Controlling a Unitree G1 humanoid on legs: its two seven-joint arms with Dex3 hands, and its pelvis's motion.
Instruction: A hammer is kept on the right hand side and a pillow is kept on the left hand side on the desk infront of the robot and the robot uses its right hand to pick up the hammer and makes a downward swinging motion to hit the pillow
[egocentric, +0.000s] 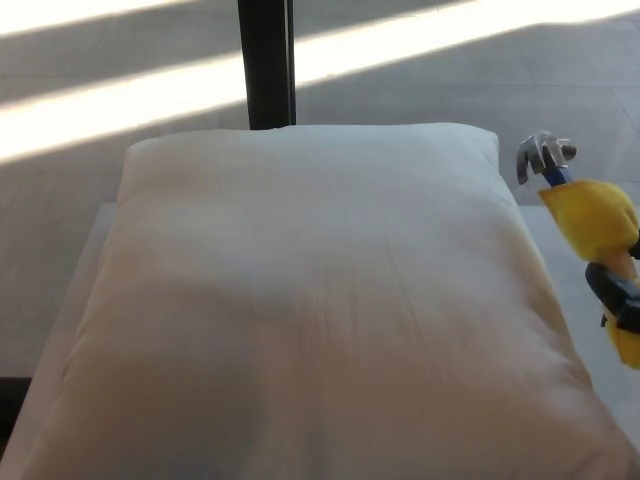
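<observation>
While the hammer is already up in my right hand, only a dark bit of that hand shows at the right edge, wrapped around the yellow handle, so I'd call it gripping. Handle runs up and slightly left, steel head on top, hanging just past the pillow's right side near its far corner. The pillow lies to the left of it and lower, so my guess is the swing has to go down and leftward to land on the soft middle. Left hand isn't showing at all. Pillow fills nearly the whole white desk; beyond it, a sunlit tiled floor and a dark post.
</observation>
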